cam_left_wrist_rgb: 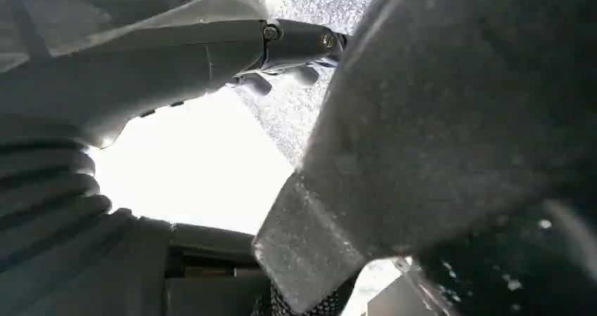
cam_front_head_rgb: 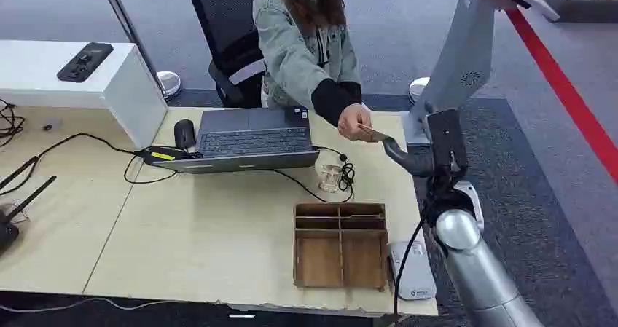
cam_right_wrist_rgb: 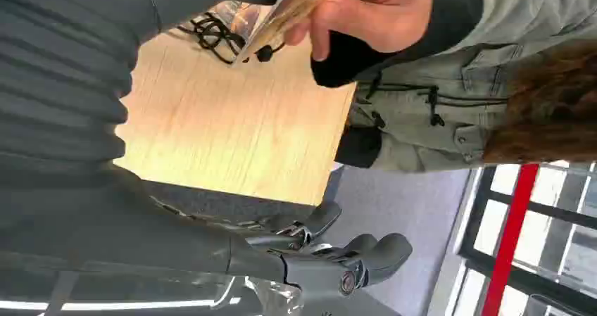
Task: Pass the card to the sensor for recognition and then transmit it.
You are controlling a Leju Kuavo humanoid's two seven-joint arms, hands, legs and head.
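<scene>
Right hand (cam_front_head_rgb: 412,159) raised beside the person's card (cam_front_head_rgb: 374,134), fingers apart (nothing held).

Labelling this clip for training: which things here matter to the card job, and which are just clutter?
Job: card held out by the person's hand; right hand; grey sensor pad.
Clutter: laptop, mouse, wooden tray, cables, phone.

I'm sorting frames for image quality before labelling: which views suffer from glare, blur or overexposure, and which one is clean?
Head view: evenly lit and sharp; the card in the person's hand reads clearly. Left wrist view: a blown-out white patch behind the left hand, and a dark blurred shape close to the lens. Right wrist view: the card is soft with blur, the table shows mild glare, and the right hand is sharp.
</scene>
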